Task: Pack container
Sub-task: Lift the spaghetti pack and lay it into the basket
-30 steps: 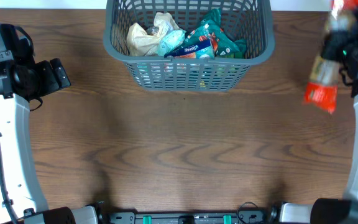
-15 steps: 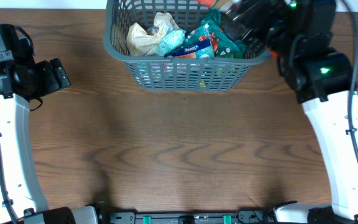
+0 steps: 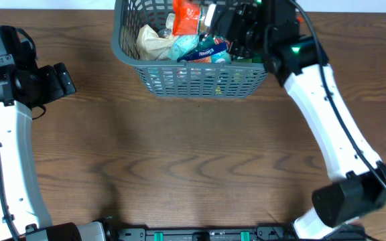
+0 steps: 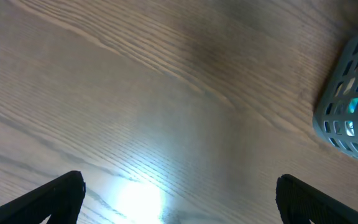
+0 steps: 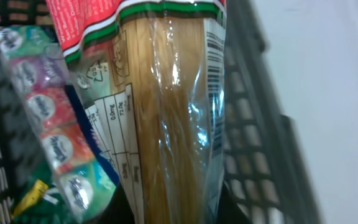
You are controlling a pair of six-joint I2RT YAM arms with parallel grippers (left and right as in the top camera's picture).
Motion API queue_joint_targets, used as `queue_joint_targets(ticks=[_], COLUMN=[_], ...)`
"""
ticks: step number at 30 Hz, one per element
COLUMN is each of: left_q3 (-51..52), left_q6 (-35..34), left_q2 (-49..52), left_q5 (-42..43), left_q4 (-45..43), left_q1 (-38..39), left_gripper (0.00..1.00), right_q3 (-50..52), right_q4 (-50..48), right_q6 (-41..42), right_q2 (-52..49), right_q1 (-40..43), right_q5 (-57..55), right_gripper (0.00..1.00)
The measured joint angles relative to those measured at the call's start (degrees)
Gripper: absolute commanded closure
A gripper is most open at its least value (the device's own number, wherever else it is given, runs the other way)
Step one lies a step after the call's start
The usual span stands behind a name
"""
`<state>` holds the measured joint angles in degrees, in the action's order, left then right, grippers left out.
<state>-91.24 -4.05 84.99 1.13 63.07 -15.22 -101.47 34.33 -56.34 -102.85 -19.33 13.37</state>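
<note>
The brown wood-grain tabletop (image 3: 193, 154) carries the large dark grey lattice-sided plastic basket (image 3: 206, 80) at its far middle edge, long axis left to right, mouth up. Over it the right gripper (image 3: 216, 20) clamps a clear red-labelled spaghetti packet (image 3: 186, 12); the left gripper (image 4: 179, 193) gapes empty.

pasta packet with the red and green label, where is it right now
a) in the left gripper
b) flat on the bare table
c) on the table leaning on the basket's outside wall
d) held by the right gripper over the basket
d: the right gripper is closed on the pasta packet above the open top of the basket, while the left gripper is open and empty.
</note>
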Motion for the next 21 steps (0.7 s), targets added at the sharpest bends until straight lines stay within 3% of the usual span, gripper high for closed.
queue_joint_targets(ticks=[7,18,19,21], left_q3=[-0.02,-0.02,-0.02,-0.02], left_q6=[0.00,0.00,-0.02,0.00], left_q2=[0.00,0.00,0.02,0.00], left_q5=[0.00,0.00,0.00,0.00], left_q4=[0.00,0.00,0.00,0.00], left_q1=[0.00,0.00,0.00,0.00], left_gripper=[0.01,0.01,0.01,0.01], right_q3=[0.35,0.39,0.39,0.39], right_q4=[-1.05,-1.90,-1.81,-1.64], right_q6=[0.44,2.12,2.12,2.89], right_q2=[-7.45,-9.49,-9.79,-10.36], right_q1=[-0.31,-0.31,-0.31,-0.31], right_q5=[1.25,1.70,1.68,1.75], right_gripper=[0.99,0.99,0.86,0.39])
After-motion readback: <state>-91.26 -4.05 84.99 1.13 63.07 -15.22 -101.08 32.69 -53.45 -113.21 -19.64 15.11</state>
